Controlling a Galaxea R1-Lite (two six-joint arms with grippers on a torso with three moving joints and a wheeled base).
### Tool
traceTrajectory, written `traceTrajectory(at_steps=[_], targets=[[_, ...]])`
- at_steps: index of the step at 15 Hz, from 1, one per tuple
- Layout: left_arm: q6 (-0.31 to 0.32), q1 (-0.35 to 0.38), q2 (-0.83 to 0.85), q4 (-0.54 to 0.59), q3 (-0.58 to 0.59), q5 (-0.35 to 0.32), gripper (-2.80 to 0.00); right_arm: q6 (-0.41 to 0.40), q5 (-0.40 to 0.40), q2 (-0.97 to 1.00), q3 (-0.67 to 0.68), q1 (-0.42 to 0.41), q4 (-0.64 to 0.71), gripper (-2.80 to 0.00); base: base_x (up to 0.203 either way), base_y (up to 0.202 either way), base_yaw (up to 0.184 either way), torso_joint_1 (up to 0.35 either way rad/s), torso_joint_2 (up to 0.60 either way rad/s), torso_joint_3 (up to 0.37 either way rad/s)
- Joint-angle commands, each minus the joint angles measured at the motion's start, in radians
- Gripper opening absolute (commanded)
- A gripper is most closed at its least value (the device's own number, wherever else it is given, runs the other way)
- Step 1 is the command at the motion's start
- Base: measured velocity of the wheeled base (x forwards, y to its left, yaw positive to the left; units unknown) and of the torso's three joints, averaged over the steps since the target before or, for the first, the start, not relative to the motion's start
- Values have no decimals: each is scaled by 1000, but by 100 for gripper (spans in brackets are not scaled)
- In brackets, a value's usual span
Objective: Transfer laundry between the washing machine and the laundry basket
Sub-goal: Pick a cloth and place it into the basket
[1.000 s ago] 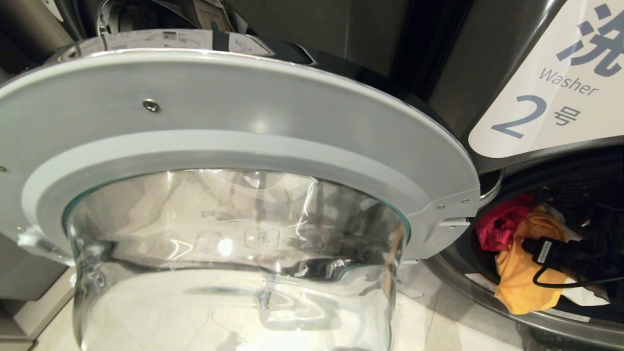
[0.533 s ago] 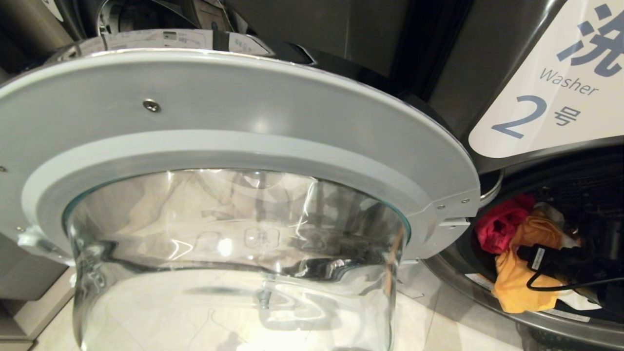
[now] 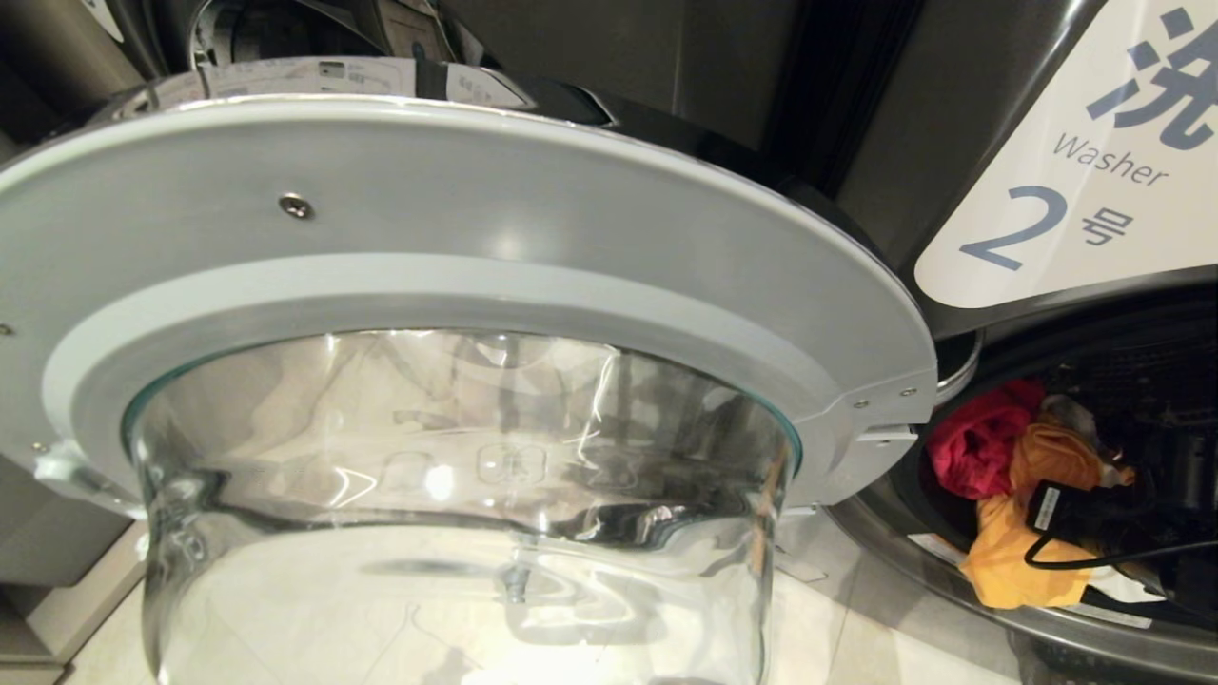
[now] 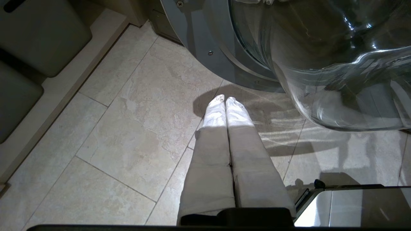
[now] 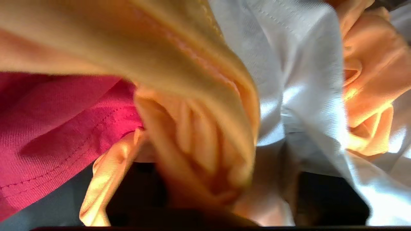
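Observation:
The washing machine [image 3: 1047,190] labelled 2 stands with its round glass door [image 3: 457,238] swung wide open. Laundry lies at the drum's mouth: a red-pink garment [image 3: 975,438], an orange one [image 3: 1013,561] spilling over the rim, and a bit of white [image 3: 1080,411]. My right arm's black wrist [image 3: 1094,504] reaches into this pile. The right gripper [image 5: 218,179] is buried in bunched orange cloth [image 5: 199,128], with white cloth [image 5: 305,80] and red-pink cloth [image 5: 57,128] on either side. My left gripper [image 4: 224,98] hangs shut and empty over the floor tiles. The laundry basket is out of view.
The open door's glass bowl [image 3: 457,533] fills most of the head view and juts out just above the tiled floor [image 4: 128,128]. Grey bins stand on a low ledge along the floor's edge. A shiny part of the robot's base [image 4: 353,205] is beside the left arm.
The right wrist has sunk a little lower into the pile. The orange garment has bunched up and its hanging part has drawn in, and more white cloth shows behind it.

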Motion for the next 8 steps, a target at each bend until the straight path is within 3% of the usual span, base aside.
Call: traceTrajectory(at_steps=[1,8], targets=[[0,0,0,0,2,0,-280,1,-5,-17,7,0,-6,-280,0,0,0,0,0,0],[0,0,0,0,2,0,-280,-1,-4,-252,190,0,2,-280,0,0,0,0,0,0]])
